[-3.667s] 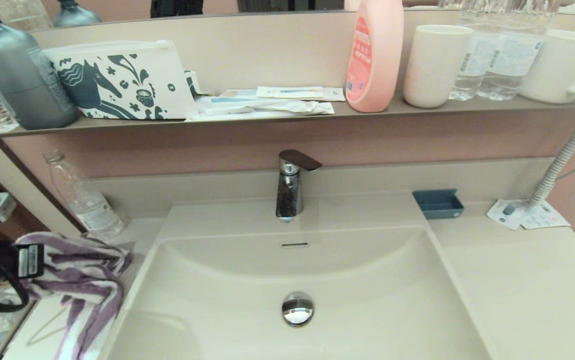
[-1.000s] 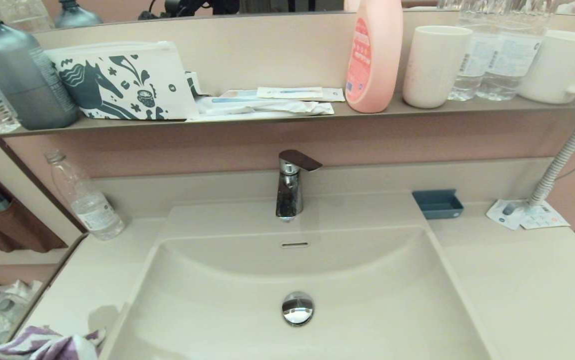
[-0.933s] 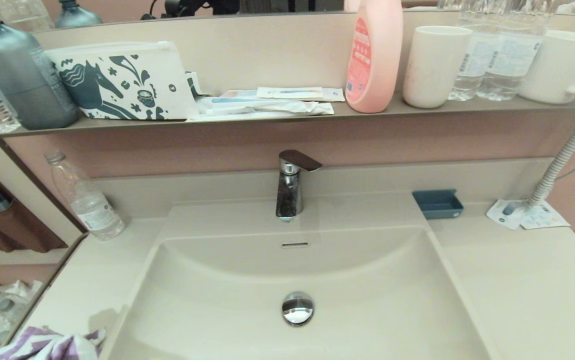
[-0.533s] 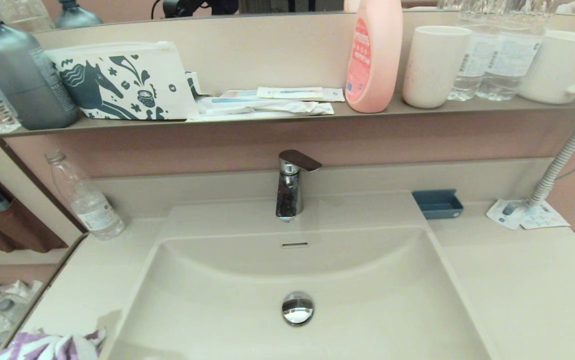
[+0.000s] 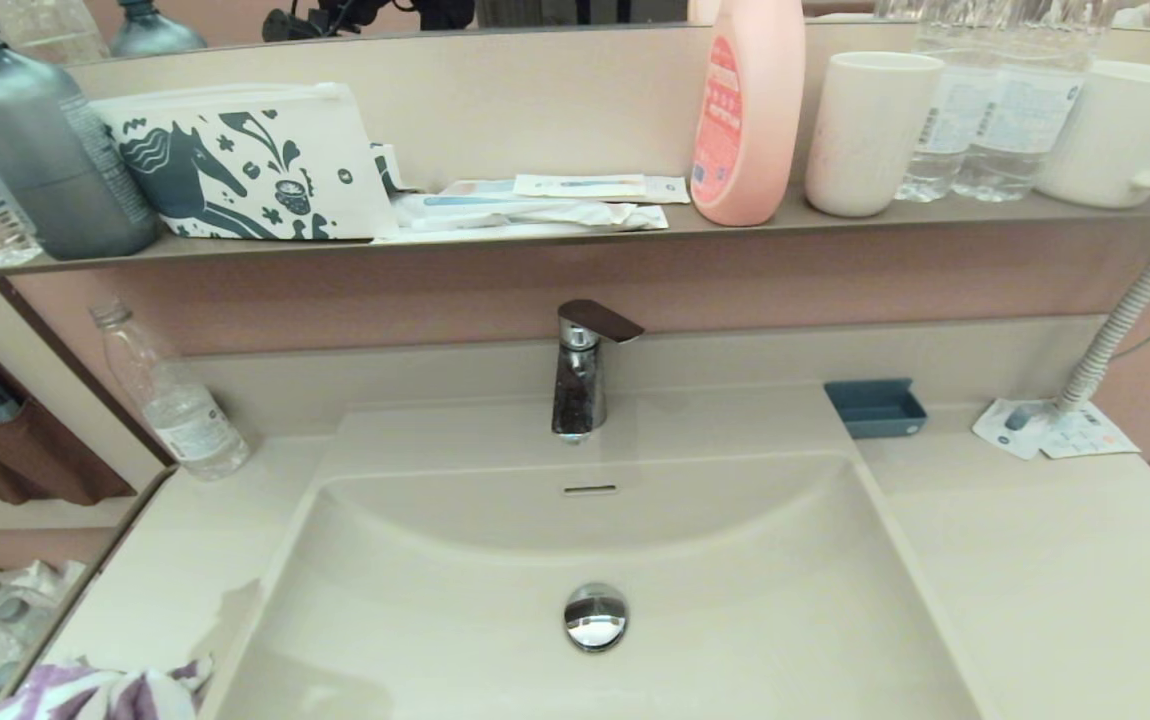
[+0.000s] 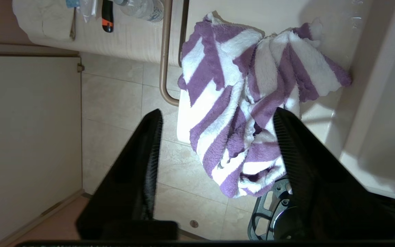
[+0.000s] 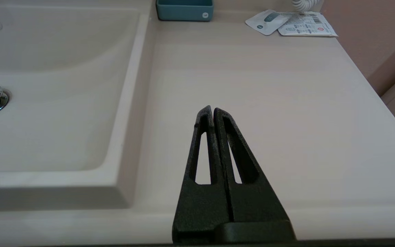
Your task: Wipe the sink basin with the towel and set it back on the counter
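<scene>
The purple-and-white striped towel [image 5: 95,695] lies bunched on the front left corner of the cream counter [image 5: 175,560], beside the sink basin [image 5: 495,600]. In the left wrist view part of the towel [image 6: 238,92] hangs over the counter's edge above the floor. My left gripper [image 6: 218,113] hovers over it, open, its fingers apart on either side of the hanging part and gripping nothing. My right gripper [image 7: 213,109] is shut and empty over the right counter [image 7: 269,85], next to the basin [image 7: 46,68]. Neither gripper shows in the head view. The chrome drain plug [image 5: 595,617] sits in the basin's middle.
A chrome faucet [image 5: 580,375] stands behind the basin. A clear plastic bottle [image 5: 170,400] is at the back left, a blue dish [image 5: 875,408] and sachets [image 5: 1050,430] at the back right. The shelf [image 5: 575,232] above carries bottles, cups and a horse-print pouch [image 5: 245,165].
Earlier my left gripper held the towel up over the left counter. Now the towel rests on the front left corner and the arm is out of the head view. The towel has barely shifted lately.
</scene>
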Robot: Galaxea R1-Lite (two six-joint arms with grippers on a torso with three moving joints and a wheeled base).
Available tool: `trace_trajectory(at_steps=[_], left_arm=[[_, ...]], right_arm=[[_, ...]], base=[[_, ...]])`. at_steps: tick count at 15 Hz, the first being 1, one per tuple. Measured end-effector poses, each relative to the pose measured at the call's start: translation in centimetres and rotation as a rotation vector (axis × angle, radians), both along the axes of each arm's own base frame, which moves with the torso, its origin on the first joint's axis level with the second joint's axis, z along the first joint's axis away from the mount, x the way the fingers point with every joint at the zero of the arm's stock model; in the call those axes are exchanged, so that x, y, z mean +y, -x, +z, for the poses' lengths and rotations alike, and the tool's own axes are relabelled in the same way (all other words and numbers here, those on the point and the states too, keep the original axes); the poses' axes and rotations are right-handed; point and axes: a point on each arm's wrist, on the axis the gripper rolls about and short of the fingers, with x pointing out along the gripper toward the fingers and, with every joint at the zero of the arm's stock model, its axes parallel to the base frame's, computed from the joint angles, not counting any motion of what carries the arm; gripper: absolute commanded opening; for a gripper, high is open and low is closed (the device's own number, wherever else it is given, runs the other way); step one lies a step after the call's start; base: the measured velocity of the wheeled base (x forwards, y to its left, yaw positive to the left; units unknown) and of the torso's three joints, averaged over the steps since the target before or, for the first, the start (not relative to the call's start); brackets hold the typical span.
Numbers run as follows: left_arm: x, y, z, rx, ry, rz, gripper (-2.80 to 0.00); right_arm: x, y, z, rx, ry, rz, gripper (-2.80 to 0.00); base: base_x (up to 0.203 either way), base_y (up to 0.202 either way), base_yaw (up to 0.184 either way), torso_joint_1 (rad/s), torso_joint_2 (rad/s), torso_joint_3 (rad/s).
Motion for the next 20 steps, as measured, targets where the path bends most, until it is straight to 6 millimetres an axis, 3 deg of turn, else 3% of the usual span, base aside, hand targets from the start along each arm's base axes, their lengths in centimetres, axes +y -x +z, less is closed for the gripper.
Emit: trace_trajectory(at_steps=[3, 7, 13, 20], left_arm=[[-0.6, 0.2, -0.8, 0.003, 0.026, -0.017, -2.80], [-3.4, 1.4, -1.2, -0.101, 0.106, -0.067, -2.80], [-5.9, 6.8, -2.6, -0.318, 0.186, -0.046, -2.80], [-7.3, 12.7, -3.4, -0.589, 0.170, -0.195, -2.80]], right_arm=[[0.0, 0.0, 0.0, 0.000, 0.000, 0.000, -2.80], [0.0, 0.0, 0.0, 0.000, 0.000, 0.001, -2.80], [0.0, 0.0, 0.0, 0.000, 0.000, 0.000, -2.80], [0.0, 0.0, 0.0, 0.000, 0.000, 0.000, -2.80]], base=[[0.000, 0.000, 0.000, 0.000, 0.00, 0.000], [0.000, 0.000, 0.000, 0.000, 0.00, 0.000], [0.000, 0.000, 0.000, 0.000, 0.00, 0.000], [0.000, 0.000, 0.000, 0.000, 0.00, 0.000]])
